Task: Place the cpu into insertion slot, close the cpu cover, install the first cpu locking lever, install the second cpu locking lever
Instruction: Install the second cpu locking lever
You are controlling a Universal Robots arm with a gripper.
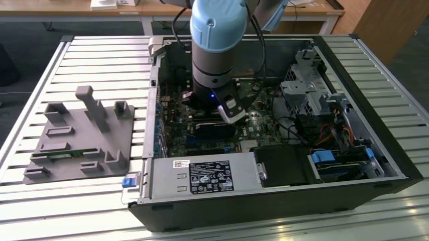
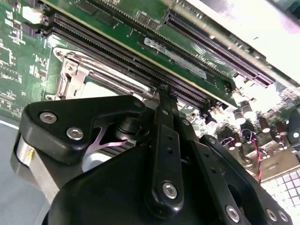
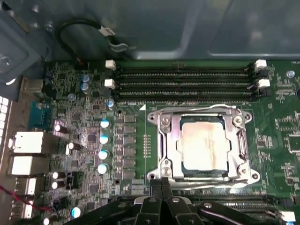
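Observation:
In the first wrist view the cpu (image 3: 204, 145), pale with a beige-stained metal top, lies flat in the insertion slot (image 3: 245, 174) on the green board. The silvery cpu cover (image 3: 171, 145) is down around it, its window framing the chip. A thin wire lever (image 3: 197, 108) runs along the far side of the frame. My gripper (image 3: 161, 185) sits just off the near edge of the slot, its black fingers (image 2: 165, 101) pressed together and shut, with nothing seen between them. In the exterior view the gripper (image 1: 231, 114) hangs low inside the open computer case.
Long black memory slots (image 3: 187, 79) run beside the socket. Blue-topped capacitors (image 3: 104, 139) and rear ports (image 3: 28, 143) lie to one side. The case holds a power supply (image 1: 204, 176) and a drive cage (image 1: 308, 90). A grey fixture (image 1: 80, 135) stands on the slatted table.

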